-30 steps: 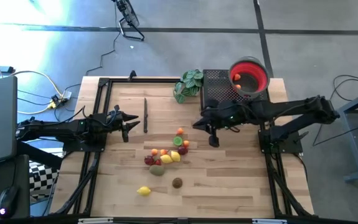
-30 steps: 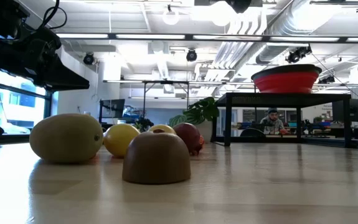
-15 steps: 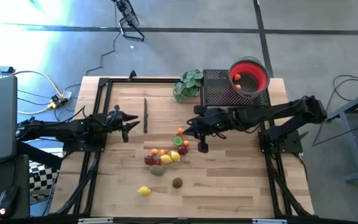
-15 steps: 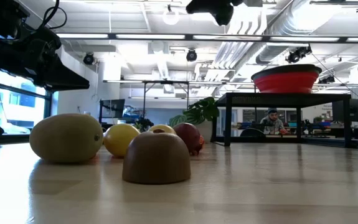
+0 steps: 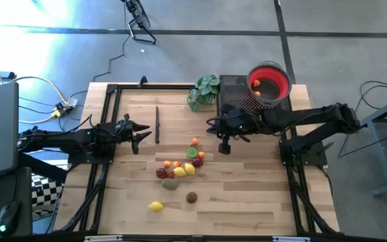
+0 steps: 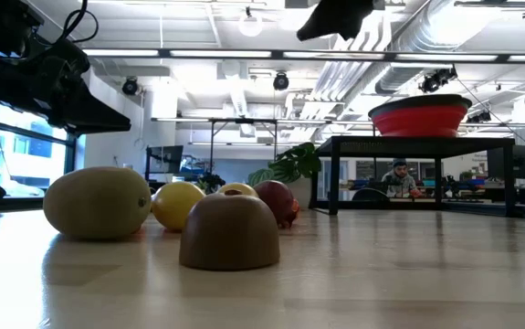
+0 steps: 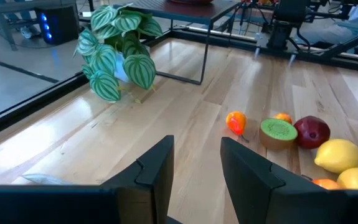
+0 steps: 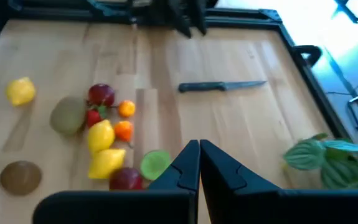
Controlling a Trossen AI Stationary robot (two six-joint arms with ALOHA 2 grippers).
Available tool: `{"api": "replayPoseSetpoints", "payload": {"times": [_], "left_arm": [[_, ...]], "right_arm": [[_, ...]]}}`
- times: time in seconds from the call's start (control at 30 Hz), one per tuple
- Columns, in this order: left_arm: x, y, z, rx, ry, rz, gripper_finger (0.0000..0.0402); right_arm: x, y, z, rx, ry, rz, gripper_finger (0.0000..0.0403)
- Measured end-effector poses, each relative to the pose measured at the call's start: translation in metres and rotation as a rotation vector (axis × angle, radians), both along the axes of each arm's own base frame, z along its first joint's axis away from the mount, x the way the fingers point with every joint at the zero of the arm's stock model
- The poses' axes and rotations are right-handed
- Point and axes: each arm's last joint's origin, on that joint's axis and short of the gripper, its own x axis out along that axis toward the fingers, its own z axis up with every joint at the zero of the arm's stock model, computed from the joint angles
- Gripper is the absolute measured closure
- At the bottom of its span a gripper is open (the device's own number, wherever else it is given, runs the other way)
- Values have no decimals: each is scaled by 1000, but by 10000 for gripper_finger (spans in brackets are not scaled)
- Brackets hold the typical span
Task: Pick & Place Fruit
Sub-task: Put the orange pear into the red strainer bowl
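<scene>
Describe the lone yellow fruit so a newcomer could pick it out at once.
Start at the wooden table and find the cluster of fruit in its middle. Go toward the front edge, on the left arm's side: the lone lemon lies there. It is all yellow and lies apart, with only a brown fruit near it.

Bright, even light falls from overhead ceiling lights, which glare white in the low view and leave a soft sheen on the worktop. In the high view a bluish-white glare washes out the floor at the upper left. The right wrist view is blurred, smearing the lemon and knife, while shadows stay faint.
</scene>
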Motion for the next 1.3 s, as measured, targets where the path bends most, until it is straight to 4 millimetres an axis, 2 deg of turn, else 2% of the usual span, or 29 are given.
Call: {"api": "replayPoseSetpoints", "payload": {"times": [0.27,0.4,0.7,0.77,0.93,1.07,1.2,1.3], "left_arm": [[0,0,0,0,0,1,274],[0,0,0,-14,-5,4,274],[0,0,1,-21,-17,6,274],[0,0,1,-19,-21,6,274],[0,0,1,-19,-22,6,274],[0,0,1,-19,-24,6,274],[0,0,1,-19,-24,6,274],[0,0,1,-19,-25,7,274]], "right_arm": [[-13,-27,-1,-5,82,-85,398],[-24,-38,5,22,81,-146,398],[-44,-40,22,16,1,-126,398],[-49,-38,15,31,-36,-89,398],[-59,-36,-29,90,-195,-87,398],[-63,-33,-53,163,-352,-104,398],[-65,-27,-69,176,-400,-80,398],[-67,-24,-74,172,-409,-68,398]]}}
